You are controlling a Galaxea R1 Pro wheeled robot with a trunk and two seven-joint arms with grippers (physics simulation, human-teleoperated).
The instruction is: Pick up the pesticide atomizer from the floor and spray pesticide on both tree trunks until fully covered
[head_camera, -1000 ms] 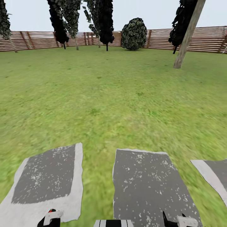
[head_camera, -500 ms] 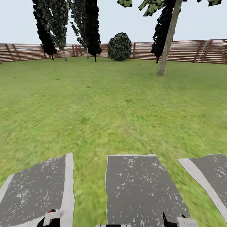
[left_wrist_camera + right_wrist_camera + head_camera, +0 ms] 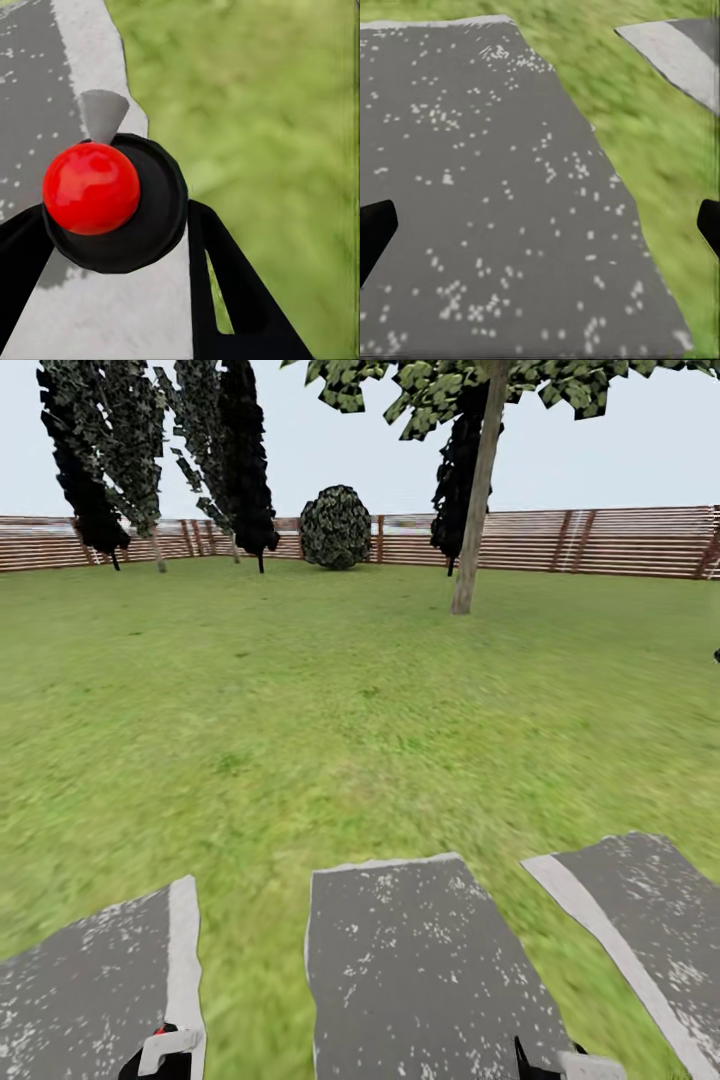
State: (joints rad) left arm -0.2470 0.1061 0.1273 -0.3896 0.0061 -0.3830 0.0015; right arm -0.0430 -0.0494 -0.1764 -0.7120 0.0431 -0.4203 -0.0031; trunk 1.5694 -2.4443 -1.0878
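Green lawn runs to the slat fence and several tree trunks—our right gripper hangs spread over paving, left jaws unclear, atomizer between them.

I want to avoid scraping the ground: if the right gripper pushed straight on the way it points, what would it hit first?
Probably the grey paving slab. The right gripper looks down at it with open fingers and nothing between them; how far off the slab lies is unclear.

Several trees are seen on the lawn near the far fence. The nearest one's smooth grey-beige trunk leans slightly, topped by ragged foliage. Grey paving patches are set in the near grass.
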